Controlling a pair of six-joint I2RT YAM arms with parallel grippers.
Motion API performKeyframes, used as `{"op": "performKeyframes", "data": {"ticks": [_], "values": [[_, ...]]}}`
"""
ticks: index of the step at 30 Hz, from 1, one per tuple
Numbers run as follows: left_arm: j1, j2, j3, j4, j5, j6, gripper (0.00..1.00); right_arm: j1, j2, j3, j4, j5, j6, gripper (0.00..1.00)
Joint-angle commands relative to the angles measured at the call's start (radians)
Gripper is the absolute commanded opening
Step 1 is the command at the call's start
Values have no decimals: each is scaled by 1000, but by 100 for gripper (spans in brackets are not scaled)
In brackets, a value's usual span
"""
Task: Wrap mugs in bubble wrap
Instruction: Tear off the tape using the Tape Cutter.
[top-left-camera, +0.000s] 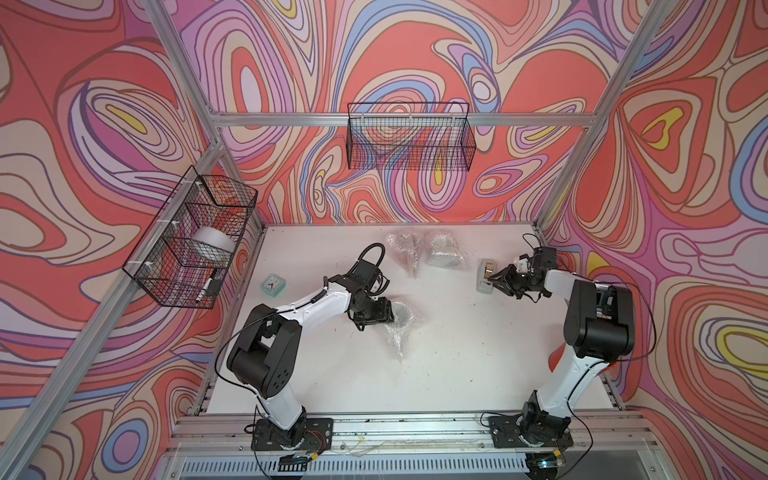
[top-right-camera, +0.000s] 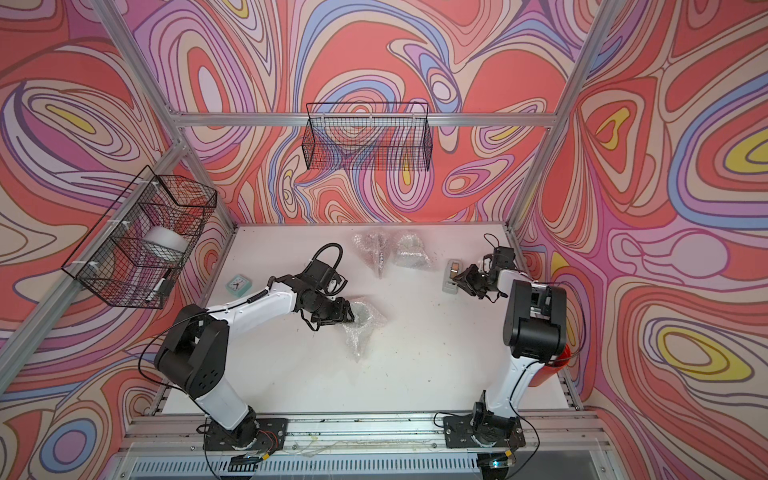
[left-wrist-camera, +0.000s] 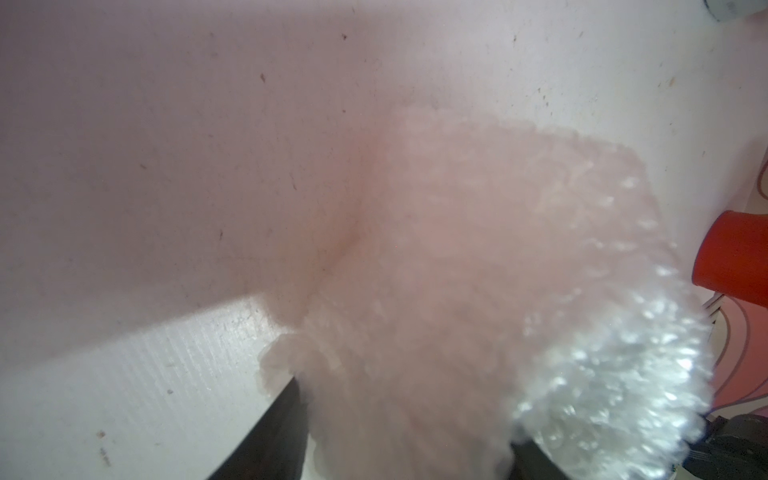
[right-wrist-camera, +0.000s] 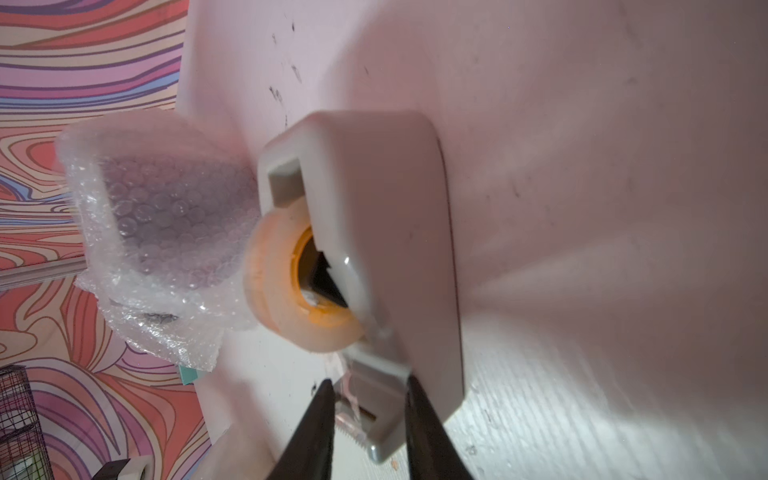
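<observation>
White tabletop (top-left-camera: 457, 374), left hand (left-wrist-camera: 407, 432) clamping bubble wrap (left-wrist-camera: 519, 257), right hand (right-wrist-camera: 368, 399) straddling tape dispenser (right-wrist-camera: 386, 199) end.

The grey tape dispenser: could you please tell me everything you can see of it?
The tape dispenser is smooth grey plastic with rounded corners, resting on the white table near its right edge. A clear tape roll on an orange core sits in it. The right tool straddles its cutter end; whether it grips is unclear.

We count three bubble wrap bundles (top-left-camera: 405, 249) (top-left-camera: 444, 249) (top-left-camera: 402, 330), one red mug (top-right-camera: 549, 370), one tape dispenser (top-left-camera: 486, 276), one clock (top-left-camera: 272, 284) and two wire baskets (top-left-camera: 409, 137) (top-left-camera: 191, 241).
</observation>
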Motion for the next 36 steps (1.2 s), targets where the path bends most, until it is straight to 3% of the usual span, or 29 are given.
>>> {"op": "performKeyframes", "data": {"ticks": [1, 17, 27, 31, 36], "values": [[0, 18, -1, -40, -36, -11, 60, -2, 33, 21, 20, -47, -16, 30], [0, 20, -5, -35, -25, -16, 59, -3, 53, 4, 93, -105, -3, 29], [0, 15, -12, -33, -24, -19, 59, -3, 66, 1, 109, -136, 19, 13], [-1, 15, -14, -31, -24, -20, 59, -2, 9, -39, 223, -209, 56, 1], [-1, 15, -14, -26, -20, -23, 59, -3, -69, -124, 446, -317, 162, 0]]}}
